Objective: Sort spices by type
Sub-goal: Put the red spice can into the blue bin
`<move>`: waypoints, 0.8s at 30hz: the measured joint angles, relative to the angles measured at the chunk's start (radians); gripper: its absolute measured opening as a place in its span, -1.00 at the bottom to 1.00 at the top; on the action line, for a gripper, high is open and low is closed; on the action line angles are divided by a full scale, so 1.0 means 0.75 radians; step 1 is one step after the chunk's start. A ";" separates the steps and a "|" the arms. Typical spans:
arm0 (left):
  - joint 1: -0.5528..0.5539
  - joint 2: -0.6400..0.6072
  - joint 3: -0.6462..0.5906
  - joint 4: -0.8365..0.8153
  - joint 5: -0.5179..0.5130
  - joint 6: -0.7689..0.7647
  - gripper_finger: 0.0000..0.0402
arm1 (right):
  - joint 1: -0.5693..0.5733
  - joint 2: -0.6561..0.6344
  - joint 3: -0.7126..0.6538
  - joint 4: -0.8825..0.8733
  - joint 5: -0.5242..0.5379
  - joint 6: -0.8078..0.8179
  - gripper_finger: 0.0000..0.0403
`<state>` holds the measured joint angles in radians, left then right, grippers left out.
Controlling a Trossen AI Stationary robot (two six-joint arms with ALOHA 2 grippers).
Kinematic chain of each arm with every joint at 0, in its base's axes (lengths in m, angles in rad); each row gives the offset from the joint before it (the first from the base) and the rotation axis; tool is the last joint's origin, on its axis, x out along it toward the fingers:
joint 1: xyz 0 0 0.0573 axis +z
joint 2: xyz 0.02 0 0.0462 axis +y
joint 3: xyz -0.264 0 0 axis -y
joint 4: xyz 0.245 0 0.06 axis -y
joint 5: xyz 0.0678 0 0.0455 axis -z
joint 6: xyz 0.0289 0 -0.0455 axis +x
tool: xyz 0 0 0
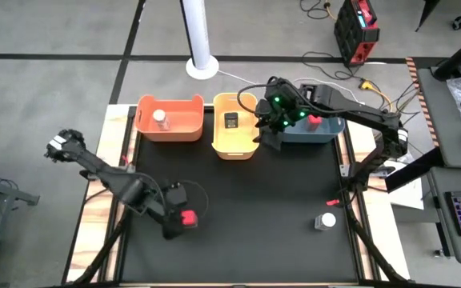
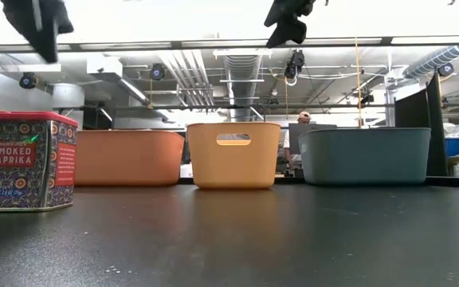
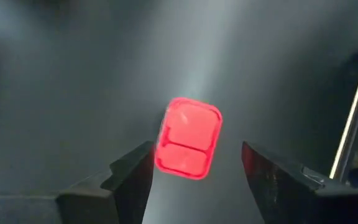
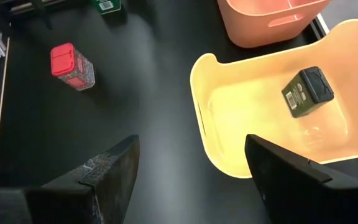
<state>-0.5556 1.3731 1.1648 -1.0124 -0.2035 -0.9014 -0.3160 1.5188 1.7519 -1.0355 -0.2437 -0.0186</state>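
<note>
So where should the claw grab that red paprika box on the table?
Probably from straight above, squeezing its two flat sides just under the red lid. The red box stands upright on the black mat, lid up, and the left claw hangs right over it, open wider than the box, one finger each side.

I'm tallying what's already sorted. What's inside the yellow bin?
One black boxy spice tin lies in the yellow bin. The right gripper hangs open by its right rim, covering that edge.
</note>
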 joint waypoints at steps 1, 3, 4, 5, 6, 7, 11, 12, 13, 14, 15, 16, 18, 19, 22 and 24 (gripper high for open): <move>0.000 0.006 -0.028 0.034 0.019 0.010 0.13 | 0.000 0.000 0.000 0.000 0.000 0.001 0.43; 0.002 0.021 -0.076 0.069 0.035 0.025 0.13 | 0.000 0.000 0.000 -0.001 0.000 0.009 0.45; 0.003 0.026 -0.098 0.068 0.040 0.028 0.13 | 0.000 0.000 0.000 -0.001 0.000 0.010 0.47; 0.003 0.028 -0.118 0.066 0.039 0.028 0.13 | 0.000 0.000 0.000 -0.001 0.000 0.011 0.48; 0.003 0.028 -0.131 0.068 0.040 0.029 0.13 | 0.000 0.000 0.000 -0.001 0.000 0.011 0.49; 0.003 0.028 -0.142 0.070 0.040 0.030 0.13 | 0.000 0.000 0.000 -0.001 0.000 0.015 0.50; 0.008 0.038 -0.146 0.071 0.041 0.032 0.13 | 0.000 0.001 0.000 -0.001 0.001 0.026 0.53; 0.009 0.038 -0.136 0.069 0.041 0.033 0.13 | 0.000 0.001 0.000 0.000 0.001 0.027 0.53; 0.009 0.038 -0.125 0.074 0.040 0.042 0.13 | 0.000 0.001 0.000 0.000 0.003 0.029 0.54; 0.010 0.037 -0.115 0.078 0.040 0.055 0.13 | -0.001 0.001 0.000 0.000 0.010 0.032 0.54; 0.010 0.037 -0.107 0.078 0.041 0.070 0.13 | -0.001 0.001 0.000 0.001 0.012 0.032 0.54; 0.010 0.037 -0.098 0.072 0.041 0.080 0.13 | -0.001 0.002 0.000 0.003 0.012 0.034 0.54; 0.010 0.037 -0.081 0.073 0.041 0.097 0.13 | -0.001 0.002 0.000 0.017 0.013 0.037 0.52; 0.010 0.037 -0.074 0.071 0.042 0.104 0.13 | -0.001 0.002 0.000 0.028 0.013 0.041 0.51; 0.011 0.037 -0.068 0.069 0.057 0.108 0.20 | -0.001 0.002 0.000 0.057 0.013 0.042 0.48; 0.014 0.037 -0.068 0.069 0.102 0.108 0.30 | -0.001 0.002 0.000 0.078 0.013 0.047 0.46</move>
<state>-0.5451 1.4010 1.1139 -0.9607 -0.1271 -0.8204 -0.3164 1.5204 1.7519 -0.9772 -0.2337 0.0165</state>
